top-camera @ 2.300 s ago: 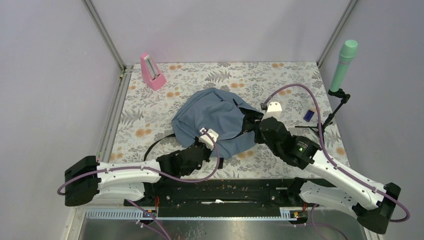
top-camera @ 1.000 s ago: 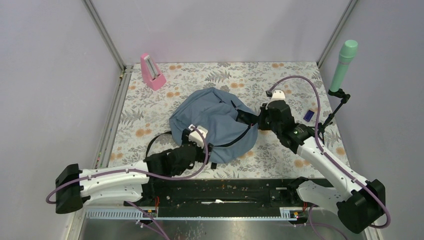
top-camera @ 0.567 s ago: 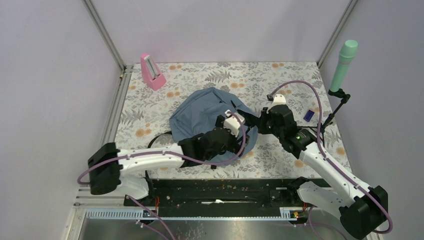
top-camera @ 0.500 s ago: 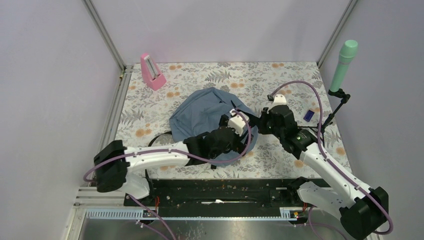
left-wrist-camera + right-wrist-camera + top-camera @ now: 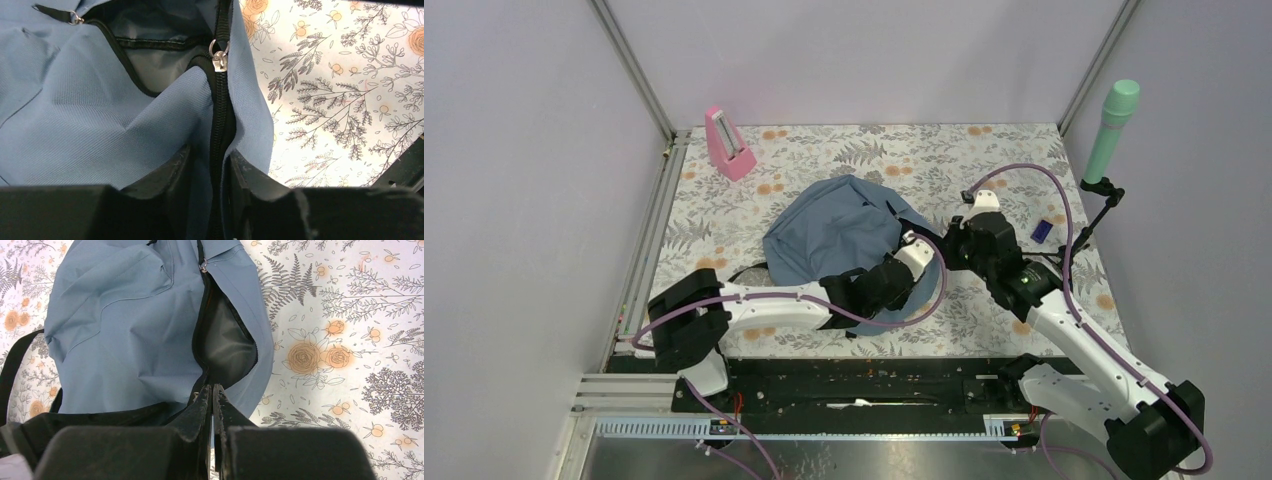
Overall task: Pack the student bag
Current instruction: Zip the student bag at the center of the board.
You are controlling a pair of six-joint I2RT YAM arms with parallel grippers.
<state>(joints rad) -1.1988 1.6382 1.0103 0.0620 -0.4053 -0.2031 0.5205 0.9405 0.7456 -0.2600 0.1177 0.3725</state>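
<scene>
Floral surface (image 5: pixel 984 150) centre: student bag (image 5: pixel 834 225) lies unzipped; left tool (image 5: pixel 210 156) has swung right across it, now straddling the zipper seam (image 5: pixel 220 115); right tool (image 5: pixel 212 390) stays fully closed at the opening (image 5: pixel 225 340), any pinch hidden.

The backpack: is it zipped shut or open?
Partly open: the backpack gapes along its zipper, showing dark lining inside; the metal slider sits partway along the track.

The left end effector (image 5: pixel 209 159) has swung across the student bag (image 5: pixel 834 235) to straddle its zipper (image 5: pixel 220 115).
</scene>
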